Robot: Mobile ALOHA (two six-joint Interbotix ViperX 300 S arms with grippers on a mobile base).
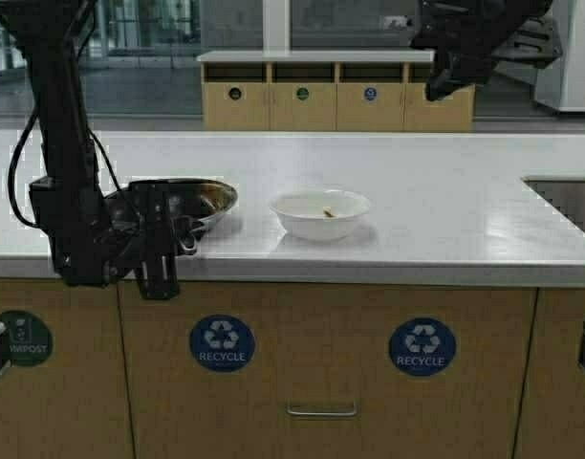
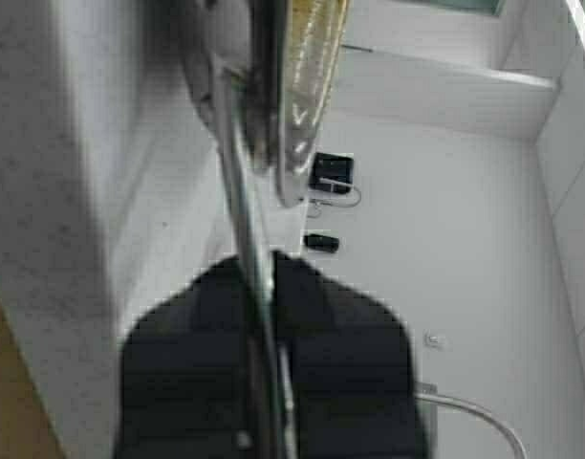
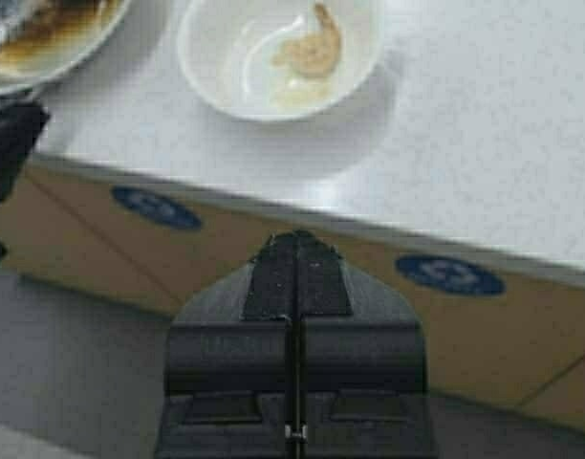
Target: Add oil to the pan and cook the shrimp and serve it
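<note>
Left end effector (image 1: 163,251) clamped on pan (image 1: 183,203) handle at counter (image 1: 445,220) edge. Shrimp (image 1: 328,212) already in white bowl (image 1: 320,212), just right of pan. Right end effector (image 3: 294,277) closed, empty, raised high.

A wide white speckled countertop (image 1: 445,225) is stretching across the middle of the high view, and a small round white bowl (image 1: 320,212) is sitting on it just right of centre. At the right edge of the frame a dark sink recess (image 1: 570,201) is cutting into the counter. Below, tan wooden cabinet fronts (image 1: 321,373) are carrying round blue recycle stickers (image 1: 222,343), a dark compost sticker (image 1: 25,338) at lower left, and a metal drawer handle (image 1: 321,410). In the upper centre, a tan waste-sorting station with a white top (image 1: 316,91) is standing against the windows.
</note>
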